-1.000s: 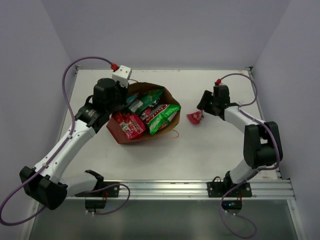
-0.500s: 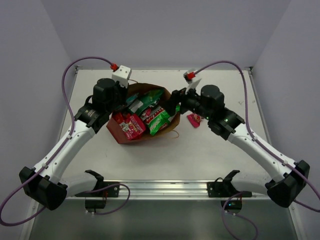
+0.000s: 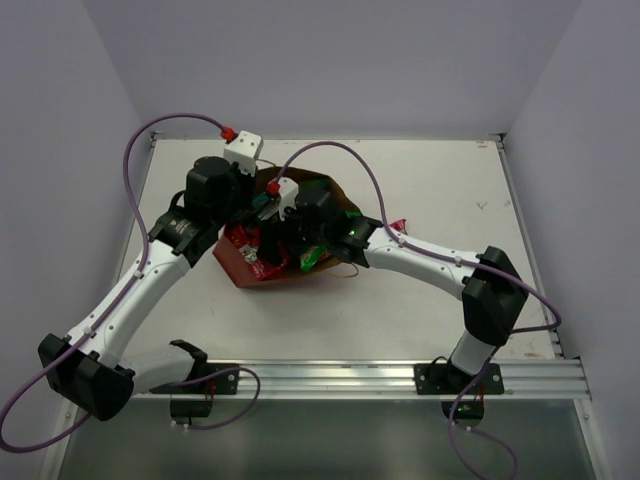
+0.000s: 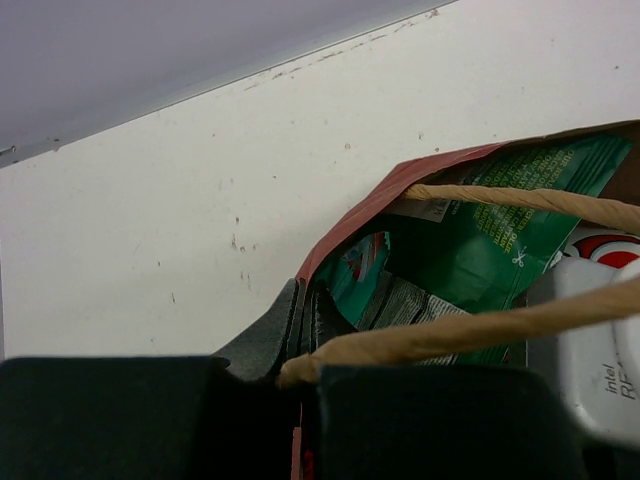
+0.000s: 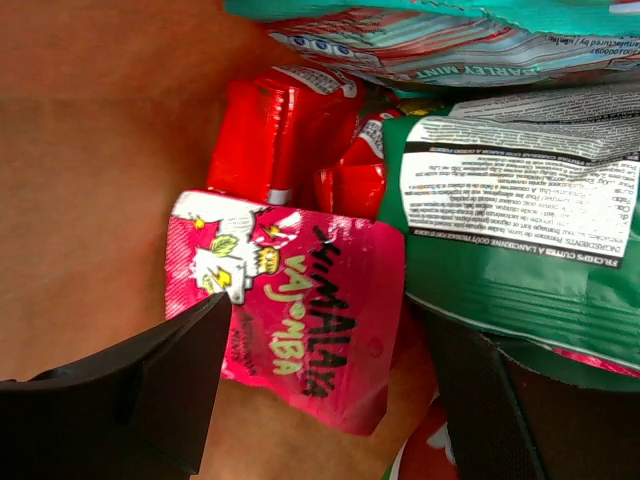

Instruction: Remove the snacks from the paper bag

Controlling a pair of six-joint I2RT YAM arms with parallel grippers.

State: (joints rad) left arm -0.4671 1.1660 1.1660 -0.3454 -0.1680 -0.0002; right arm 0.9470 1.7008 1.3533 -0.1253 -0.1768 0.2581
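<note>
A: Where did we log the paper bag point(image 3: 240, 272)?

B: Top view, twelve at the far wall: about ten o'clock from the middle of the table point(image 3: 430, 180), mouth gaping upward. The left claw point(image 4: 300, 322) was clamped tight on the bag's rim at its eleven o'clock. The string handle point(image 4: 500, 195) ran just beside the fingers.

A: And the right claw point(image 5: 335, 375)?

B: Down inside the mouth, jaws spread wide, gripping nothing. A pink packet point(image 5: 300, 320) lay straight ahead between the two fingers, untouched as far as we could tell.

A: How many were out?

B: One that we could see: a small red-pink packet point(image 3: 397, 227) on the table at the bag's three o'clock, half hidden by the right arm.

A: Left inside?

B: Most of them. Around the pink one we noted a red packet point(image 5: 270, 130) at its twelve, a green packet point(image 5: 500, 270) at its three, and a teal packet point(image 5: 450, 35) beyond. We judged the task barely begun, with the pink packet the likely next pick.
</note>
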